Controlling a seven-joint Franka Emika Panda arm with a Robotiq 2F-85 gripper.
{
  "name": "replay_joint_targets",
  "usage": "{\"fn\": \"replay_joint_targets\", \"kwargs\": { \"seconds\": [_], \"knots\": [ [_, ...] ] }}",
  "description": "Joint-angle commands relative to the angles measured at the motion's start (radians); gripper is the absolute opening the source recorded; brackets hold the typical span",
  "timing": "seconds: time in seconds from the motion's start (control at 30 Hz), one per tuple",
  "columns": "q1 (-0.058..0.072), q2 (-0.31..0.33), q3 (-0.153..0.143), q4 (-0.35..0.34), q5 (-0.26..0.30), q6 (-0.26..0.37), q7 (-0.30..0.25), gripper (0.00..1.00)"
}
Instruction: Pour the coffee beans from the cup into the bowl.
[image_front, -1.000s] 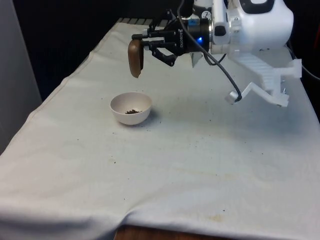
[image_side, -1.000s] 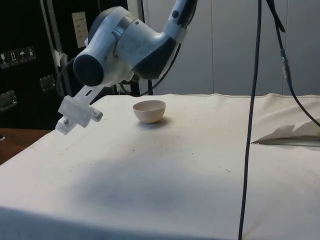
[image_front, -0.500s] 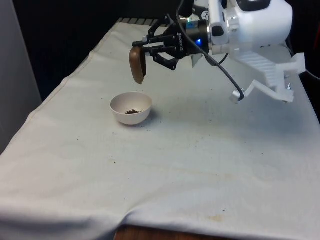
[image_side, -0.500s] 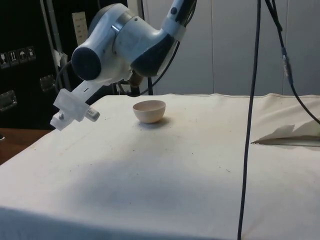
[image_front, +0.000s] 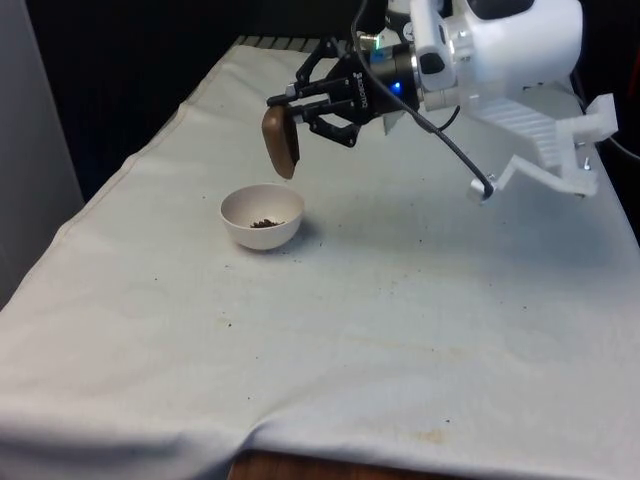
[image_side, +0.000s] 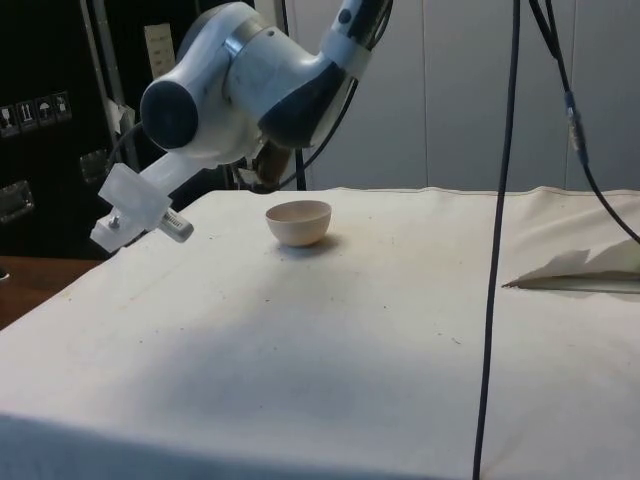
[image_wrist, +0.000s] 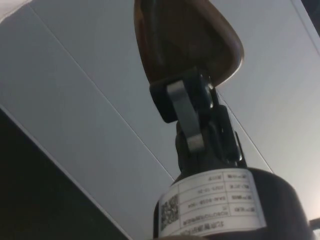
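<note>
On the table, from near to far:

Cloth (image_front: 400, 340): white, with small dark specks scattered near the bowl; I take them for stray bits of coffee but cannot be sure.

Bowl (image_front: 262, 216): a small pale bowl that stands upright on the cloth, toward the front view's left. A little heap of coffee beans (image_front: 265, 222) lies on its bottom. In the side view the bowl (image_side: 298, 222) stands apart from everything else on the table.

Cup (image_front: 281, 141): brown, held in the air above the bowl and a bit behind it, nearer the front view's right edge of the bowl. Its long axis is close to vertical, leaning slightly. Which end is the mouth I cannot tell from these pictures.

Gripper (image_front: 305, 108): the two fingers are closed on the upper end of the cup. The arm reaches in from the front view's right, so the cup hangs from the fingertips on the side toward the bowl. In the wrist view the gripper (image_wrist: 192, 107) pinches the cup's (image_wrist: 185, 37) wall between its pads.

Key relation: the bowl lies below the held cup and slightly toward the camera, not touching it.

Judgement: beans are already in the bowl, so the pour looks done or nearly done. The next move is to turn the cup back upright and away from the bowl.
</note>
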Motion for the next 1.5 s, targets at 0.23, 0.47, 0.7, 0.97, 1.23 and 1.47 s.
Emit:
{"fn": "replay_joint_targets", "kwargs": {
  "seconds": [0.23,0.47,0.7,0.97,1.23,1.47],
  "knots": [
    [-0.013,-0.009,0.003,-0.002,0.036,0.055,-0.005,0.01],
    [-0.018,-0.011,0.003,-0.002,0.057,0.082,-0.006,0.01],
    [-0.024,-0.014,0.001,-0.002,0.087,0.118,-0.007,0.01],
    [-0.03,-0.015,-0.002,-0.001,0.115,0.155,-0.008,0.01],
    [-0.033,-0.016,-0.007,0.0,0.146,0.193,-0.009,0.01],
    [-0.037,-0.016,-0.01,0.001,0.172,0.222,-0.01,0.01]
  ]
}}
